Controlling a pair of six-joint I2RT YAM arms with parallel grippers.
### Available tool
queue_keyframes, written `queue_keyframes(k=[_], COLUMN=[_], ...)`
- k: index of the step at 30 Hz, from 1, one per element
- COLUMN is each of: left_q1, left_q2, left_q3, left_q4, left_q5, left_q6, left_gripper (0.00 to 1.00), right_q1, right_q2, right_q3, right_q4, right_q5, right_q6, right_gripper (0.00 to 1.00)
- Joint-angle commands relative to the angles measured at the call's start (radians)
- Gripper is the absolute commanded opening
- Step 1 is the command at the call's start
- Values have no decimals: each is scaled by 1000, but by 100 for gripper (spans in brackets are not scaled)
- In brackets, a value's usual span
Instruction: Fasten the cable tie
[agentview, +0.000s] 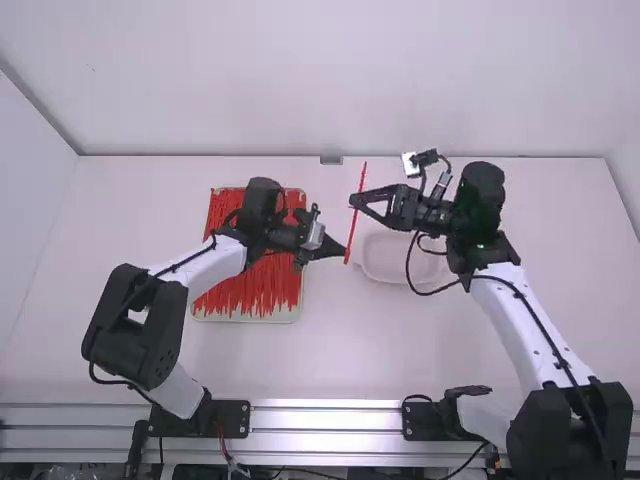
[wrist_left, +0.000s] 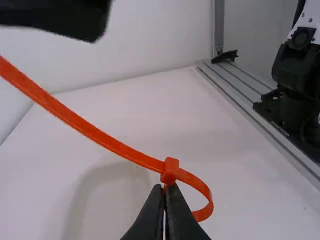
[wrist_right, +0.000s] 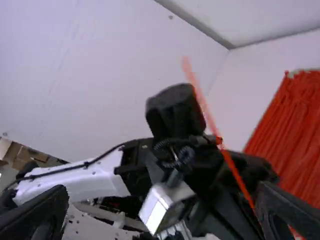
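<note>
Left wrist view: left claw (wrist_left: 164, 189) apparently pinches looped cable tie (wrist_left: 171, 170).

Centre crowded, tabletop (agentview: 130, 210) edges open.
Upright cable tie (agentview: 357, 215) blocks gap btwn left fingers (wrist_left: 150, 217) & right fingers (agentview: 380, 200); cable-tie pile (agentview: 250, 290) on L, white dish (agentview: 385, 265) just R of it.

We see a white table (agentview: 120, 215) with a shallow white dish (agentview: 380, 264) just right of its middle. Left of the middle lies a pale tray (agentview: 245, 319) heaped with loose red ties (agentview: 250, 290). Along the table's near edge we find a metal rail (agentview: 320, 412).
</note>
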Motion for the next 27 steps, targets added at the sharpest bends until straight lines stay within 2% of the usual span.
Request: queue_keyframes(k=[1,8,16,19,25,27], left_q1=[-1,6,10,5,10,5], left_q2=[4,4,4,4,4,4], left_q3=[-3,-3,-3,-3,-3,-3], left_q4=[11,35,141,168,167,168], left_q5=[12,15,13,16,15,14], left_q6=[-48,-48,-180,-205,-204,-204], left_gripper=[2,2,2,2,2,2], right_q1=[-2,2,42,61,72,72], right_q2=[-13,-13,-13,-13,-13,-13], right_q3=[19,19,10,1,0,0], right_q4=[-52,-281,-323,-317,-298,-289], right_q5=[-12,16,19,64,72,71], right_q6=[-121,-285,-321,-317,-318,-318], right_gripper=[99,99,100,95,71,59])
